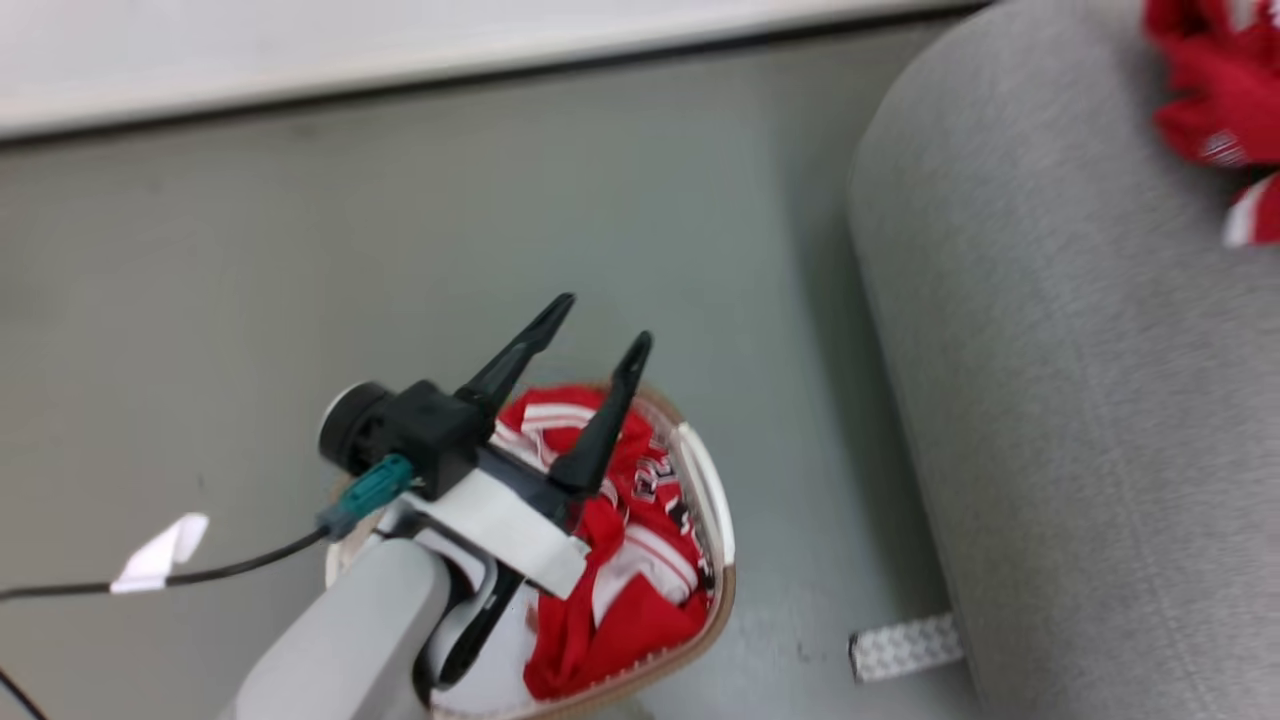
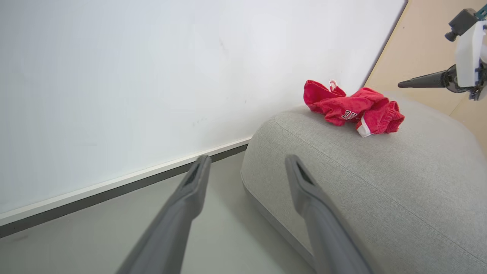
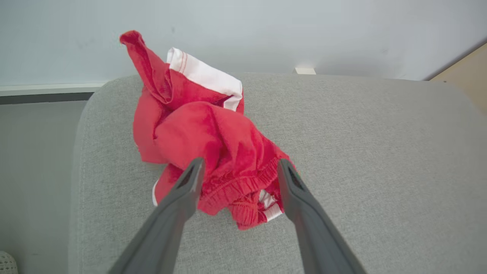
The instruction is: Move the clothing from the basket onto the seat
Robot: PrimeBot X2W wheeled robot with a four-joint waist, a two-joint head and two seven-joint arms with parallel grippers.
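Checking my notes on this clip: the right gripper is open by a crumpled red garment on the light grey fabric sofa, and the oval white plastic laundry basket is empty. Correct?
No: the oval white plastic laundry basket is not empty; the head view shows red jerseys with white trim in it. The right gripper is open by the crumpled red garment on the light grey fabric sofa.

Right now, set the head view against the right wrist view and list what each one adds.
Head view: red clothing heaped in the basket, the left gripper above it, jaws open. Right wrist view: the right gripper, jaws open, pointing at the red garment. Shared: that garment lying on the grey seat, and the floor.
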